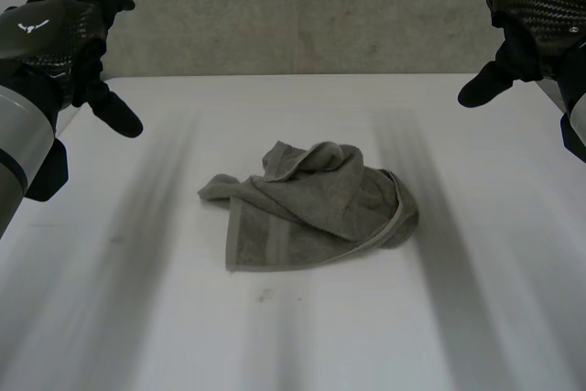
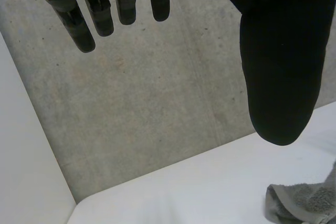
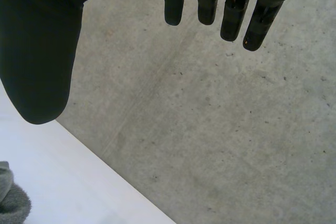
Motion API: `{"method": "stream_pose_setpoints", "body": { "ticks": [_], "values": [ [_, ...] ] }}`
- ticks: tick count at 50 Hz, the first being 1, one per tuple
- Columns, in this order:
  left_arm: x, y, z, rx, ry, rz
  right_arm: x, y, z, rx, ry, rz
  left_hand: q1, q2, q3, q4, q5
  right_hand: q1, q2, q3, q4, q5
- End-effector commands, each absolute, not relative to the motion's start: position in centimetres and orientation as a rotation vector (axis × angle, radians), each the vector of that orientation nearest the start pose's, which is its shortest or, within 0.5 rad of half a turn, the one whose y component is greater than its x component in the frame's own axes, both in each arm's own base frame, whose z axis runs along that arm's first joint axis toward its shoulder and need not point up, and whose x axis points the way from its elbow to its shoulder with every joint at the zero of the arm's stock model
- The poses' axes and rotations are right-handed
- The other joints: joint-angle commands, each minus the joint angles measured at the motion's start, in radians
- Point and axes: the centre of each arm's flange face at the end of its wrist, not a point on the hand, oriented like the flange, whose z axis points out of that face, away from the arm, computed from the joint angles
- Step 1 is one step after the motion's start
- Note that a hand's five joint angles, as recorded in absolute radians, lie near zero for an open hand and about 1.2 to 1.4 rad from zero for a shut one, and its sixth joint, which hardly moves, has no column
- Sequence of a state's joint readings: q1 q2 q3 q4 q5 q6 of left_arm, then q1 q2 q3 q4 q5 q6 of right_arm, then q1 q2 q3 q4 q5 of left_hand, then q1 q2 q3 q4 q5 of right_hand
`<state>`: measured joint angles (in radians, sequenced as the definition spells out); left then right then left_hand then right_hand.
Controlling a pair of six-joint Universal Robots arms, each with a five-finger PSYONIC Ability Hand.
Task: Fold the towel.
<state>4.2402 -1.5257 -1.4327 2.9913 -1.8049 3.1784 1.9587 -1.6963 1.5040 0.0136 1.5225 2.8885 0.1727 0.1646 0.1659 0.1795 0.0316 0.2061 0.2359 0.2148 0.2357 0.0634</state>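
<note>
A: Left arm (image 1: 18, 144) is seen closest, above the side of the table (image 1: 275, 336); how is the left hand (image 1: 59, 34) held?
B: Its fingers (image 2: 100, 14) are held straight and spread from the thumb, nothing being gripped. The right hand (image 1: 531, 6) is held likewise, fingers (image 3: 231, 14) straight, empty.
A: And where is the towel (image 1: 316, 203) found?
B: It is found crumpled in a heap at the middle of the white table, between the hands and well apart from both.
</note>
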Motion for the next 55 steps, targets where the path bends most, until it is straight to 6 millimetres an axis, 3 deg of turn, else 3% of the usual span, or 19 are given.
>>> {"method": "stream_pose_setpoints", "body": {
  "ticks": [1,6,10,19,23,24,27,29,31,35,37,43,45,46,48,51,53,54,55],
  "values": [
    [-23.2,-21.0,34.8,0.319,2.288,-2.345,23.4,-21.3,36.5,-0.691,1.811,-2.33,0.011,0.02,0.018,0.005,-0.022,-0.032,-0.061,-0.04,-0.061,-0.063],
    [-23.6,-20.8,34.1,0.358,2.306,-2.336,23.6,-21.6,36.2,-0.717,1.804,-2.349,0.026,0.034,0.033,0.019,-0.007,-0.032,-0.061,-0.04,-0.061,-0.063],
    [-25.1,-21.2,32.2,0.504,2.381,-2.303,23.8,-22.2,35.4,-0.784,1.823,-2.363,0.064,0.072,0.071,0.057,0.031,-0.032,-0.061,-0.04,-0.061,-0.063],
    [-27.0,-21.6,28.1,0.634,2.54,-2.15,25.7,-24.4,30.1,-1.154,1.935,-2.207,0.308,0.316,0.315,0.301,0.275,-0.032,-0.061,-0.04,-0.061,-0.063],
    [-28.9,-20.3,25.3,0.76,2.625,-2.044,27.1,-24.9,26.9,-1.354,1.913,-2.019,0.331,0.34,0.338,0.325,0.298,-0.013,-0.043,-0.021,-0.042,-0.044],
    [-29.4,-20.1,24.2,0.788,2.654,-2.002,27.1,-24.9,26.9,-1.355,1.913,-2.018,0.329,0.337,0.335,0.322,0.295,-0.012,-0.042,-0.021,-0.042,-0.044],
    [-29.7,-20.1,23.1,0.798,2.685,-1.958,28.0,-25.4,25.0,-1.418,1.878,-1.923,0.323,0.331,0.329,0.316,0.289,0.002,-0.028,-0.007,-0.027,-0.03],
    [-30.2,-20.4,20.9,0.788,2.75,-1.875,28.4,-25.8,24.1,-1.429,1.868,-1.88,0.314,0.322,0.321,0.307,0.28,0.026,-0.004,0.017,-0.004,-0.006],
    [-30.3,-20.5,19.9,0.77,2.777,-1.836,29.2,-26.7,22.3,-1.444,1.867,-1.806,0.314,0.322,0.321,0.307,0.28,0.04,0.01,0.032,0.011,0.009],
    [-30.0,-20.8,17.5,0.699,2.814,-1.734,30.0,-27.2,20.7,-1.465,1.855,-1.751,0.296,0.304,0.303,0.29,0.263,0.09,0.06,0.082,0.061,0.058],
    [-29.8,-20.8,17.1,0.679,2.81,-1.714,31.5,-26.7,19.0,-1.51,1.806,-1.684,0.282,0.29,0.288,0.275,0.248,0.09,0.06,0.082,0.061,0.058],
    [-28.9,-20.7,16.3,0.628,2.788,-1.679,33.1,-27.1,16.4,-1.542,1.772,-1.642,0.223,0.231,0.23,0.216,0.189,0.134,0.104,0.126,0.105,0.103],
    [-28.8,-20.6,16.3,0.623,2.785,-1.683,34.0,-27.9,15.1,-1.551,1.745,-1.672,0.223,0.231,0.23,0.216,0.189,0.432,0.402,0.423,0.402,0.4],
    [-28.7,-20.5,16.1,0.621,2.786,-1.681,34.0,-27.9,15.1,-1.551,1.745,-1.672,0.223,0.231,0.23,0.216,0.189,0.434,0.404,0.425,0.404,0.402],
    [-28.6,-20.4,16.0,0.624,2.787,-1.679,34.9,-28.7,15.0,-1.543,1.717,-1.745,0.223,0.231,0.23,0.216,0.189,1.186,1.157,1.178,1.157,1.155],
    [-28.4,-20.1,15.8,0.626,2.788,-1.679,35.1,-29.3,15.8,-1.513,1.722,-1.804,0.223,0.231,0.23,0.216,0.189,1.19,1.16,1.181,1.161,1.158],
    [-28.4,-19.9,15.7,0.628,2.79,-1.679,35.0,-30.1,18.9,-1.404,1.734,-1.929,0.223,0.231,0.23,0.216,0.189,1.19,1.16,1.181,1.161,1.158],
    [-28.4,-19.8,15.6,0.634,2.79,-1.685,35.0,-30.1,19.0,-1.404,1.734,-1.929,0.223,0.231,0.23,0.216,0.189,1.19,1.16,1.181,1.161,1.158],
    [-28.4,-19.8,15.6,0.634,2.79,-1.685,34.8,-30.2,21.2,-1.317,1.729,-1.985,0.223,0.231,0.23,0.216,0.189,1.19,1.16,1.181,1.161,1.158]
  ]
}}
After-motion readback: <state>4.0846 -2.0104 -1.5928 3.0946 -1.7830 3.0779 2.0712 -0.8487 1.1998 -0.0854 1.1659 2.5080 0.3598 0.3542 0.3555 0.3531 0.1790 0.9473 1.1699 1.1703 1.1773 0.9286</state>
